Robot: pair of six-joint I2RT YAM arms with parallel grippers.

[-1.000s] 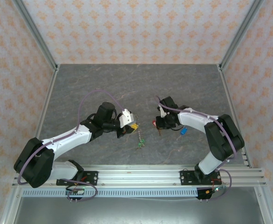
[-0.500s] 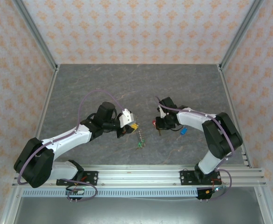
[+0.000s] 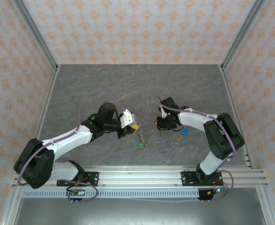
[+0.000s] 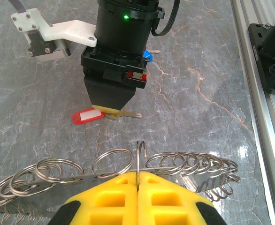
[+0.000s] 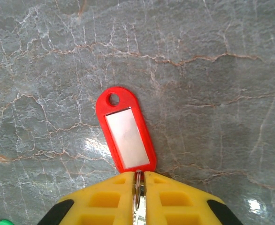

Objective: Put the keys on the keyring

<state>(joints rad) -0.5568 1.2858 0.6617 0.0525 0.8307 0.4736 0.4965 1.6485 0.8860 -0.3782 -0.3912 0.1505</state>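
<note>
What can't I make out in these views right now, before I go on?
Red-tagged key: right wrist view, its blade is buried inside the part-open right end effector.
Keyring: left wrist view, its left end runs off the frame edge; the left end effector covers the part it grips.
Blue tag: left wrist view, mostly behind the right arm; top view too small to show its key.

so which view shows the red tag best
Right wrist view: the red tag sits face-on, close, its ring end between the right claw's fingers. Left wrist view shows it small under that claw; top view, a red speck.
</note>
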